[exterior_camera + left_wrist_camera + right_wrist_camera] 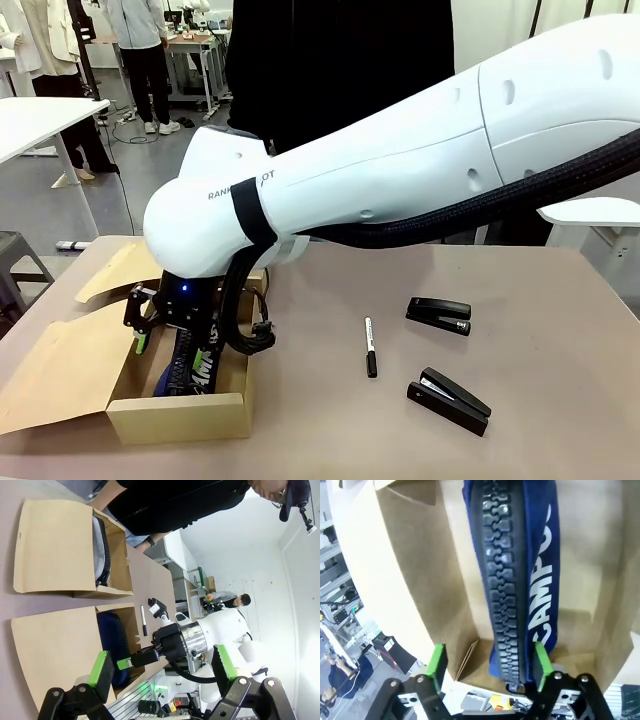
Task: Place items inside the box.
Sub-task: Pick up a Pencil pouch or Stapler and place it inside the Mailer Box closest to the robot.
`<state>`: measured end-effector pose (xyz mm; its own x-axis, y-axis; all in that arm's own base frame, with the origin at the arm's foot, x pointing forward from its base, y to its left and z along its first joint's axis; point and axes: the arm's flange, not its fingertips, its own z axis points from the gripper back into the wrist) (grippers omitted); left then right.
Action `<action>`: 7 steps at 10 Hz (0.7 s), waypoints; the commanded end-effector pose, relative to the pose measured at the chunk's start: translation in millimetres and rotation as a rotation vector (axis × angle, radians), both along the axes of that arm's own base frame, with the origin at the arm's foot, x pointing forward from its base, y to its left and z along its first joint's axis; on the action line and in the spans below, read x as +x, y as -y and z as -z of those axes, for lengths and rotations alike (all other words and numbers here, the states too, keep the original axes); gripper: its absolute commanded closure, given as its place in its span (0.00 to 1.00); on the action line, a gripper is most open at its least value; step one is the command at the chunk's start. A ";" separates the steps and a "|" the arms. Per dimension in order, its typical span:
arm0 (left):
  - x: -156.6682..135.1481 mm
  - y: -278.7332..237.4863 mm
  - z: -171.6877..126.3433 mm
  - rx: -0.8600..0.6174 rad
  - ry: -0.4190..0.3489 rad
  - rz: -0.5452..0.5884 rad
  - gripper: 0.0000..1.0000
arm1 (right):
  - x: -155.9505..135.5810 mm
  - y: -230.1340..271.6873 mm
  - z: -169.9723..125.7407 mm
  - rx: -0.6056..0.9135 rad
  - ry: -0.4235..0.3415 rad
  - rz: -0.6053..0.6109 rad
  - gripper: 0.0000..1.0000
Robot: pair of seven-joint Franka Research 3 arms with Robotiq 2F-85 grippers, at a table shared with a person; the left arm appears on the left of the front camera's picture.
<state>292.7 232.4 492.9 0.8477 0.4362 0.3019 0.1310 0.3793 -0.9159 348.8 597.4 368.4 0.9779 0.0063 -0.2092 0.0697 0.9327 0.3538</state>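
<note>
Box [180, 418] sits at the near L corner of the counter [330, 430], top open, one flap [55, 375] spread flat to the robot's L; a second open box sits behind it. Navy pouch [520, 570] is inside, lengthwise on the box floor, black zip facing up, white "CAMPUS" lettering running along its side. One long edge is close to a box wall.

R claw [489, 655] reaches across from the R and hangs low over the box's opening, pointing down into it. Pads are spread wide. One green pad is at the pouch's edge, but whether it's touching I can't tell. The other is well off it, w/ bare cardboard btwn. So it's wide apart and gripping nothing, straddling the pouch's end.

L claw [162, 665] is up off the counter on the L side, looking at the box and the R arm. It's fully spread, w/ nothing btwn its pads.

Out on open counter to the R of the box:
- Near stapler [448, 400], black, closest to the robot's edge.
- Pen [369, 347], slim, black and white, lying btwn box and staplers, apart from both.
- Far stapler [439, 314], black, just beyond the near one, not touching it.

Person [340, 60] in dark clothes stands at the far side of the counter, mostly behind the R arm.
</note>
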 end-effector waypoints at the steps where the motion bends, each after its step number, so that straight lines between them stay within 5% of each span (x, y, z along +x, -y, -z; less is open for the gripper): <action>1: -0.8 0.1 -1.5 0.000 0.025 0.009 0.00 | -7.0 23.5 -8.9 0.051 -0.016 -0.030 0.00; 4: -0.8 0.1 -1.5 0.000 0.025 0.009 0.00 | -10.2 109.7 -57.5 0.179 0.046 -0.089 0.00; 6: -0.8 0.1 -1.5 0.000 0.025 0.009 0.00 | -27.9 209.3 -98.6 0.354 0.037 -0.183 0.00; 7: -0.8 0.1 -1.5 0.000 0.025 0.009 0.00 | -38.8 256.3 -110.8 0.436 0.059 -0.123 0.00</action>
<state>292.3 232.7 493.3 0.8470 0.4370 0.3027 0.1315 0.3795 -0.9158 338.8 415.3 473.1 0.9821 0.1668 -0.0880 -0.0729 0.7662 0.6385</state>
